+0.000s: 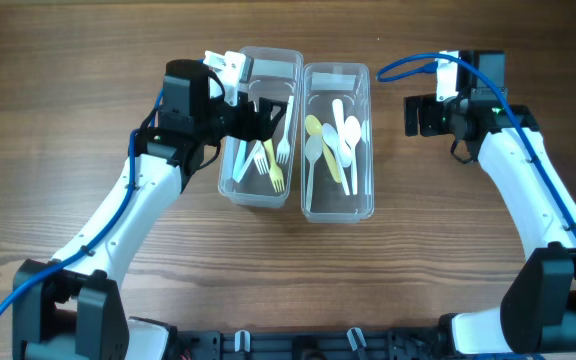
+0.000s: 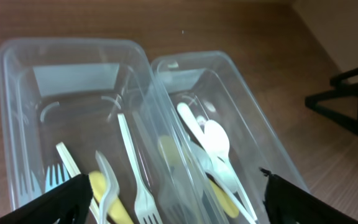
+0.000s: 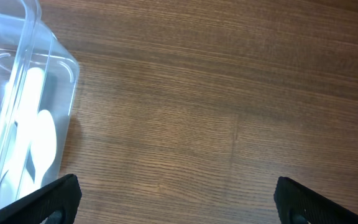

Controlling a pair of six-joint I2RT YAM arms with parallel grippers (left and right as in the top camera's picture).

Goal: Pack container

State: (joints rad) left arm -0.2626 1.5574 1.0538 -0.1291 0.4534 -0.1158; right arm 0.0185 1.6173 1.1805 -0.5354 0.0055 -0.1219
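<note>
Okay, both claws are spread wide and carrying nothing. Your left gripper (image 1: 261, 122) hangs over the upper half of the left container (image 1: 253, 201), upper middle of the overhead frame. In its wrist view the two black fingers (image 2: 58, 199) sit at the bottom corners, with both tubs showing between them. Your right gripper (image 1: 420, 115) is upper right over bare wood-grain table (image 3: 229, 93), near the right container (image 1: 338, 213) but apart from it. Both tubs are clear thin-walled plastic, rectangular with rounded corners, side by side; can't tell if the long walls touch. Left container has plastic forks: a white fork (image 1: 284, 140), a yellow fork (image 1: 274, 168), a pale blue fork (image 1: 240, 160). Right container has plastic spoons: a yellow spoon (image 1: 315, 128) and white spoons (image 1: 349, 140), smooth oval bowls, lying loosely lengthwise. Each tub has a frosted patch (image 2: 73, 78) at its top end, rectangular; you won't read anything on it, too blurred.
</note>
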